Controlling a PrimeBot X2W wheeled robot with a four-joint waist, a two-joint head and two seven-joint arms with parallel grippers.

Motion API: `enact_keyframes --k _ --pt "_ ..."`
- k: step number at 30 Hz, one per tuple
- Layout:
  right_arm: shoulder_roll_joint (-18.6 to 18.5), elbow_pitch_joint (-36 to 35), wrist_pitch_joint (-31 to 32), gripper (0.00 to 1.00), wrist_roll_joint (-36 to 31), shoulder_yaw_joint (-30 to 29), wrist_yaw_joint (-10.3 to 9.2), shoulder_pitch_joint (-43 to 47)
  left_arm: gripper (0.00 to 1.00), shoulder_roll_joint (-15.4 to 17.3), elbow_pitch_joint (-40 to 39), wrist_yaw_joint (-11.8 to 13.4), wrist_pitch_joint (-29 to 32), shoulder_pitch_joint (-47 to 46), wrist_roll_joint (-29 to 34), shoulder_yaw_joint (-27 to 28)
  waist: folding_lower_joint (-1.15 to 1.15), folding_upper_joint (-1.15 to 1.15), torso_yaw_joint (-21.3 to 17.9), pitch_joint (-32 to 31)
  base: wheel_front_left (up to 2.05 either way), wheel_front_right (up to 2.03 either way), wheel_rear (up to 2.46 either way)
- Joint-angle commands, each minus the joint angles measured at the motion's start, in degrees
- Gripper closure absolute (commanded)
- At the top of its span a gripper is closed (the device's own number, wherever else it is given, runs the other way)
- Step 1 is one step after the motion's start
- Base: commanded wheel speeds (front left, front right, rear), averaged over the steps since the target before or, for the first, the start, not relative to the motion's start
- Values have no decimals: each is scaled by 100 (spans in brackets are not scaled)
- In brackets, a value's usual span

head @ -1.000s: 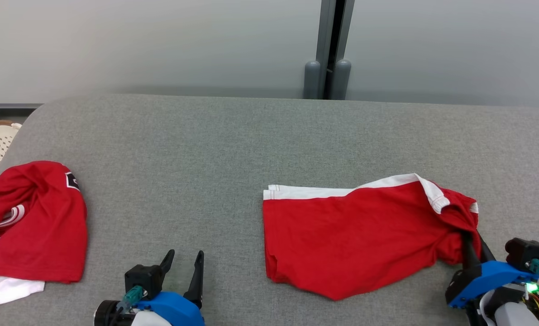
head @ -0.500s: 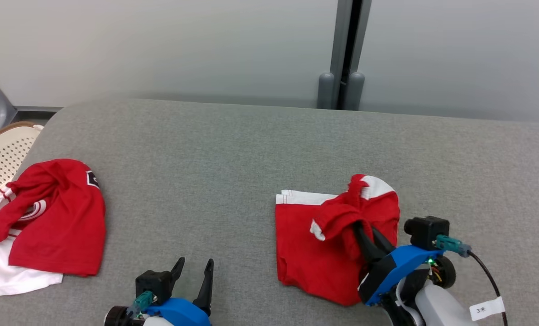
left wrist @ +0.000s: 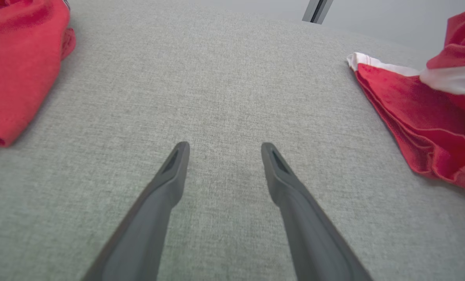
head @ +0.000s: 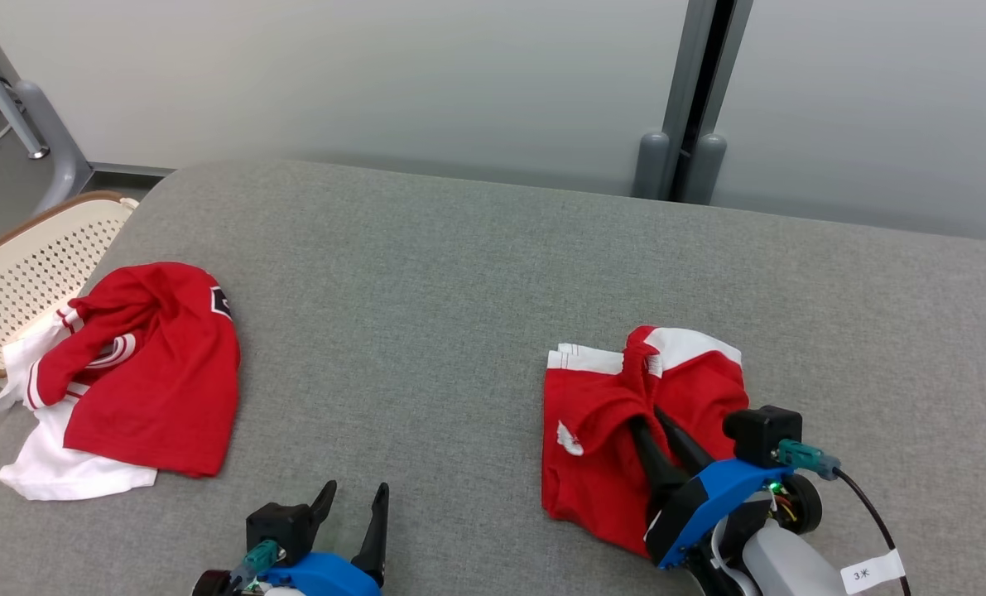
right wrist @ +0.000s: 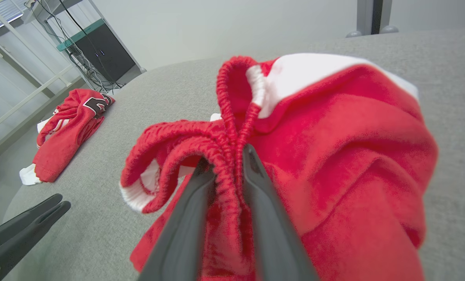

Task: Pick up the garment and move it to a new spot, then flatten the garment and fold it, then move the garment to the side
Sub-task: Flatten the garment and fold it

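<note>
The garment (head: 592, 472), red shorts with white trim, lies on the grey padded table (head: 426, 273) at the right. Its right half is lifted and bunched over the left half. My right gripper (head: 646, 416) is shut on the gathered elastic waistband. In the right wrist view that gripper (right wrist: 226, 154) pinches the red waistband of the garment (right wrist: 353, 148) between its two dark fingers. My left gripper (head: 356, 490) stands open just above bare table at the lower left. The left wrist view shows this gripper (left wrist: 223, 145) holding nothing, with the garment (left wrist: 419, 113) off to its right.
A crumpled red and white jersey pile (head: 153, 372) lies at the table's left edge, seen too as the pile (left wrist: 17, 58) and the pile (right wrist: 68, 128). A cream perforated basket (head: 29, 265) stands beyond that edge. A grey post (head: 691, 99) rises behind the table.
My right gripper has swept left with the waistband, drawing the garment's right end up and over its left half. The head camera has turned, shifting the whole picture. The left gripper stays put.
</note>
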Motion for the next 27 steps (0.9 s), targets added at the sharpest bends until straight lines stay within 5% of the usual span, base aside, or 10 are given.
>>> enact_keyframes --k 1,9,18,27 --pt "-19 48 -75 0 -64 22 0 -104 0 30 2 -8 -26 16 -9 22 0 0 -18 -3 0 0 0" --pt "-19 170 -413 0 -781 -518 0 -85 0 59 -222 -9 -26 84 57 221 0 0 -348 -77 0 0 0" --pt "-14 -1381 -413 0 -1919 -1868 0 896 0 49 -841 63 -22 279 324 615 0 0 -726 -191 0 0 0" --pt "-16 -1714 -414 0 -2433 -2074 0 1757 0 -25 -1508 134 -21 871 642 946 0 0 -893 -366 0 0 0"
